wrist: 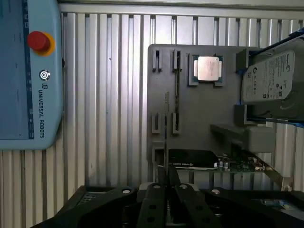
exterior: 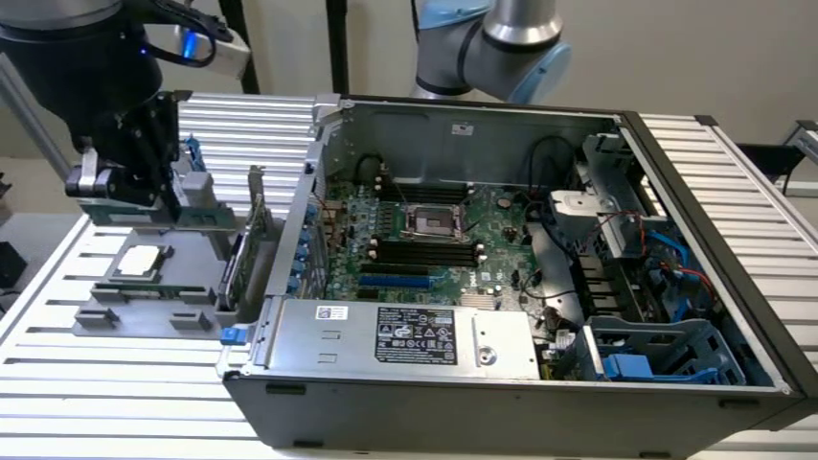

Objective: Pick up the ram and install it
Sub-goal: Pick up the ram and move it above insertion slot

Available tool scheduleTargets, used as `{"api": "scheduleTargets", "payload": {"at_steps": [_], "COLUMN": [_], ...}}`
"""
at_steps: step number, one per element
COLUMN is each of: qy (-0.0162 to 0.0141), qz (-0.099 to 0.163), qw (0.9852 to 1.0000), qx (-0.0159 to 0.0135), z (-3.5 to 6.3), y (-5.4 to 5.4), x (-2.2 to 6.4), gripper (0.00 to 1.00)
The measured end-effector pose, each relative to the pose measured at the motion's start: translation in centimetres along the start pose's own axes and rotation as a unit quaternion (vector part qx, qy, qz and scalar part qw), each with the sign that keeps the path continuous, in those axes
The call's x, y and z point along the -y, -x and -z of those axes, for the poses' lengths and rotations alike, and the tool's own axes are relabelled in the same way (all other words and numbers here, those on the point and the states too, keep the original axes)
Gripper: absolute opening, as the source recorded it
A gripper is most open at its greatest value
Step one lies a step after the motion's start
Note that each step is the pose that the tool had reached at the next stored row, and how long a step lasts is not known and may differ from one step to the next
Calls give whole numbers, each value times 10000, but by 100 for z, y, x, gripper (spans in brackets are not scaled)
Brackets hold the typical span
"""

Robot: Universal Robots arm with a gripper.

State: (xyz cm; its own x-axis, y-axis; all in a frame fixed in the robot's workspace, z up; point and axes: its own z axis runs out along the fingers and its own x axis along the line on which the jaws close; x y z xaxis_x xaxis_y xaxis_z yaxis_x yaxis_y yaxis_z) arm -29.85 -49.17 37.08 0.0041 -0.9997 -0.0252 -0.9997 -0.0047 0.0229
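My gripper (exterior: 132, 192) hangs over the grey parts holder (exterior: 192, 251) at the exterior view's left, beside the open computer case (exterior: 715, 182). In the wrist view the two black fingers (wrist: 151, 204) are shut on the ram (wrist: 166, 137), a thin stick seen edge-on that reaches out from between the fingertips of the gripper (wrist: 166, 187). It stands above the holder (wrist: 199, 118), next to a long empty slot (wrist: 177, 90). Inside the case, the motherboard's black memory slots (exterior: 422, 252) lie above and below the processor socket (exterior: 426, 222).
On the holder sit a square silver processor (wrist: 208, 68), a green expansion card (wrist: 213, 161) and a hard drive (wrist: 273, 80). A blue teach pendant (wrist: 28, 71) lies on the ribbed table. The case wall (exterior: 301, 220) rises between holder and motherboard. A second arm (exterior: 492, 43) stands behind.
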Motion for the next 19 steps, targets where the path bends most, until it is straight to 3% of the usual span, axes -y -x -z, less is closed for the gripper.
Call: {"api": "scheduleTargets", "payload": {"at_steps": [5, 19], "qy": [2, 2], "qz": [0, 1], "qw": [10000, 10000], "qx": [19, 72], "z": [90, 116], "y": [1, -1], "x": [227, 860], "gripper": [13, 13]}}
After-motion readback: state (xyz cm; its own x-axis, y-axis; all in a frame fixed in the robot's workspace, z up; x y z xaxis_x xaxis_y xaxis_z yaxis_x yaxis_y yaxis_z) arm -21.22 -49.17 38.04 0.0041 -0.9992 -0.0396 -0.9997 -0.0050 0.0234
